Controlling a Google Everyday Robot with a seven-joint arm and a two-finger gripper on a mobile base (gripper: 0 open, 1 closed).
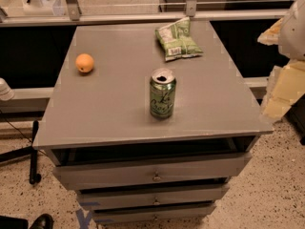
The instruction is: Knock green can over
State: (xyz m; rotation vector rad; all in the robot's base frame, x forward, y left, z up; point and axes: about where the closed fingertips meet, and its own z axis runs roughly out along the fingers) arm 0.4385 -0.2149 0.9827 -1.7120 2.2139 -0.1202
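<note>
The green can (162, 99) stands upright on the grey cabinet top (105, 109), near the middle and a little toward the front edge. It has green and white sides and a silver top with an open hole. My gripper (279, 97) shows as a cream and white shape at the right edge of the view. It is just off the cabinet's right side, well to the right of the can and not touching it.
An orange (85, 63) lies at the left of the top. A crinkled green and white snack bag (177, 39) lies at the back. Three drawers (152, 173) sit below, and a metal rail (143, 17) runs behind. The floor is speckled.
</note>
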